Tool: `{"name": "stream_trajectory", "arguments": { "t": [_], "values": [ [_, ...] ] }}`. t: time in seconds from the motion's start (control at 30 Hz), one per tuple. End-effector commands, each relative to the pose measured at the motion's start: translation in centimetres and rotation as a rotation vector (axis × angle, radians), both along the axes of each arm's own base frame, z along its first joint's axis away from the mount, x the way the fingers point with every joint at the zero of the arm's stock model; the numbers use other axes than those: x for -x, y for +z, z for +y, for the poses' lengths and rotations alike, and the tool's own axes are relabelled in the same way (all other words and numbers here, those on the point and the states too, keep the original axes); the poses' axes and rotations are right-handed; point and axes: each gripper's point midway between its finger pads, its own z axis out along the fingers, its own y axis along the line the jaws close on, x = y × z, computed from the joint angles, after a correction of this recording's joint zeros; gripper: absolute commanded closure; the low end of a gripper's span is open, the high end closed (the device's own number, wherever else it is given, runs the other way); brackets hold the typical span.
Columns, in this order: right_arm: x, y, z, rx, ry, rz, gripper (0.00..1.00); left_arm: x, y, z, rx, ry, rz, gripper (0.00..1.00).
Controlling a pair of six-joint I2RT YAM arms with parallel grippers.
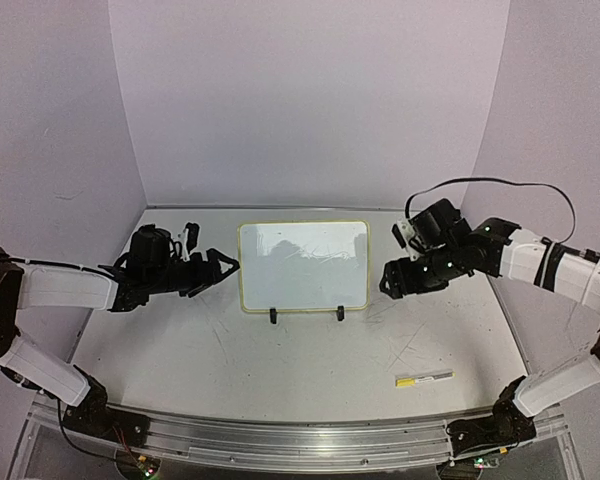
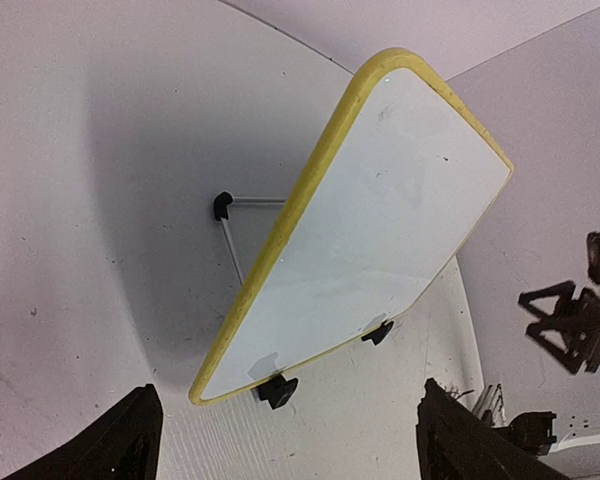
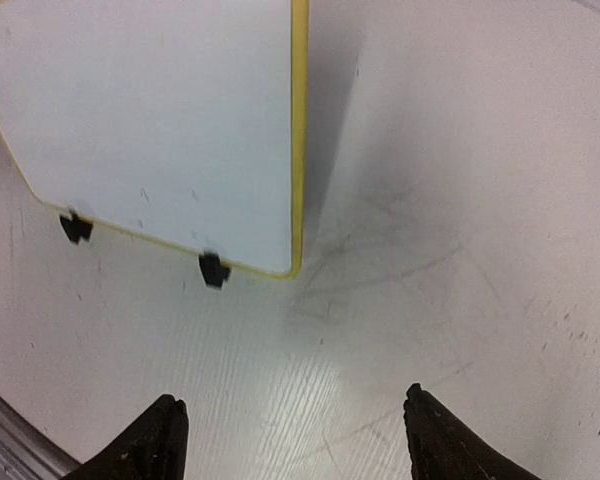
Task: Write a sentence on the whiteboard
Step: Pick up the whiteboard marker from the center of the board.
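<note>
At the middle of the counter (image 1: pixel 230 360), the whiteboard (image 1: pixel 302 265) stood propped upright on its two black clip feet (image 1: pixel 273 316), its yellow-rimmed face turned toward the arm bases and bare of any writing. Behind the whiteboard, the left wrist view showed a thin wire stand (image 2: pixel 242 215) bracing it against the counter. To the left of the whiteboard, the left end effector (image 1: pixel 218 270) hung just beside the board's left edge without touching it. In its own camera the two dark fingers (image 2: pixel 120 440) stood wide apart, with nothing held between them. To the right of the whiteboard, the right end effector (image 1: pixel 388 280) was near the board's right edge, also apart from it. Its fingers (image 3: pixel 145 440) were likewise spread wide and had hold of nothing, and the board's lower right corner lay beyond them in that view. In front of the whiteboard and off to its right, a slim pen-like object (image 1: pixel 423 379), yellow at one end, lay flat on the counter, well apart from both end effectors.
</note>
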Motion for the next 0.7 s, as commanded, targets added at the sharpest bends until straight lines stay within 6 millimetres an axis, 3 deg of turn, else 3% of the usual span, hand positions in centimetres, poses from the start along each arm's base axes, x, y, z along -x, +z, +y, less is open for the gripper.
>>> {"name": "stream_trajectory", "arguments": {
  "t": [0.0, 0.13, 0.27, 0.43, 0.57, 0.67],
  "values": [
    [7.6, -5.8, -2.9, 0.165, -0.010, 0.323, 0.25, -0.8, 3.2, -0.9, 0.026, -0.047, -0.107, 0.05],
    [9.5, -7.3, -4.9, 0.145, -0.232, 0.422, 0.25, -0.9, 3.9, -1.4, 0.032, -0.069, -0.120, 0.03],
    [11.1, -8.9, -7.3, 0.030, -0.585, 0.463, 0.25, -0.7, 4.5, -1.6, 0.044, -0.089, -0.131, 0.03],
    [13.1, -11.2, -9.4, -0.135, -0.986, 0.532, 0.33, -0.3, 5.2, -1.7, 0.045, -0.109, -0.152, 0.02],
    [14.9, -13.7, -9.6, -0.209, -1.205, 0.643, 0.39, 0.4, 5.9, -1.8, 0.062, -0.140, -0.160, 0.02],
    [14.8, -15.2, -9.1, -0.261, -1.280, 0.676, 0.42, 0.9, 6.4, -1.8, 0.070, -0.154, -0.168, 0.02]
  ]
}}
